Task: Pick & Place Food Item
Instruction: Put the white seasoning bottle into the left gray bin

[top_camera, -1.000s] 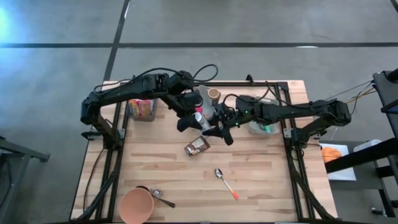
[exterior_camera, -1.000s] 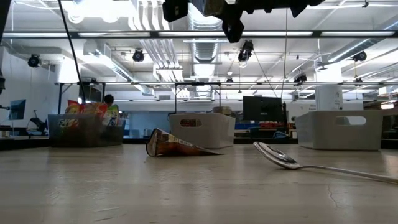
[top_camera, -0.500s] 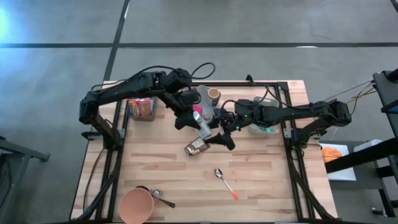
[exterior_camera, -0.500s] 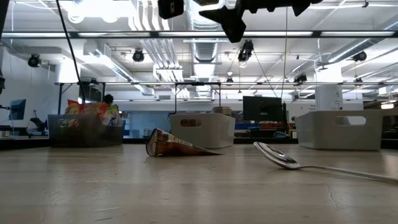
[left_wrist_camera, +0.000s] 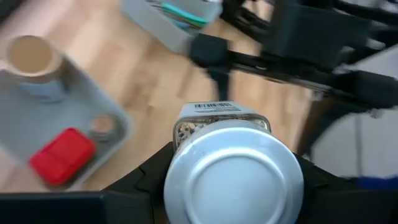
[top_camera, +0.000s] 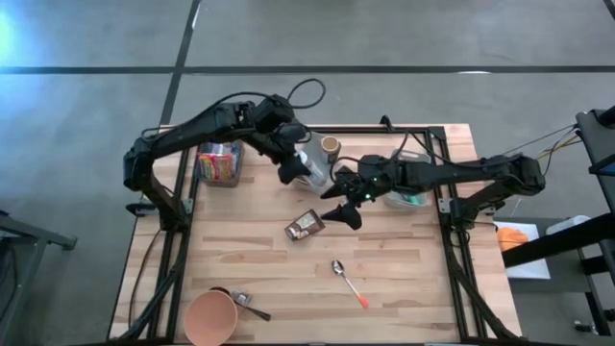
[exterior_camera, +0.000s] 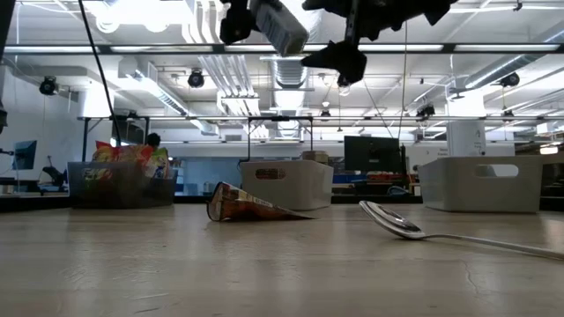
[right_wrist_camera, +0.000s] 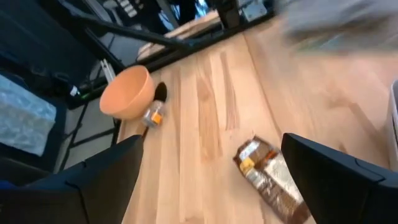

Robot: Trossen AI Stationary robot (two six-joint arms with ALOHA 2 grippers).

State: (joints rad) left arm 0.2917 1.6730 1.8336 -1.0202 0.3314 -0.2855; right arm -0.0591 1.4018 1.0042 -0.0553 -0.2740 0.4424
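Left gripper [top_camera: 296, 165] clamped on white-capped food jar [left_wrist_camera: 231, 163], jar raised clear of table [top_camera: 404, 259], above grey bin [top_camera: 317, 154]. In left wrist view, jar end fills space between fingers; red packet [left_wrist_camera: 62, 155] and paper cup [left_wrist_camera: 32, 57] lie in bin beyond it. Right gripper [top_camera: 344, 204] released, jaws spread wide, nothing between them, hovering just beside left gripper, above brown snack pouch [top_camera: 304, 226] lying flat on table. Spoon [top_camera: 348, 280] and orange bowl [top_camera: 209, 317] farther off, near table's front.

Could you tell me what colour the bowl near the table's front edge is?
The bowl is orange, clearest in the high view.
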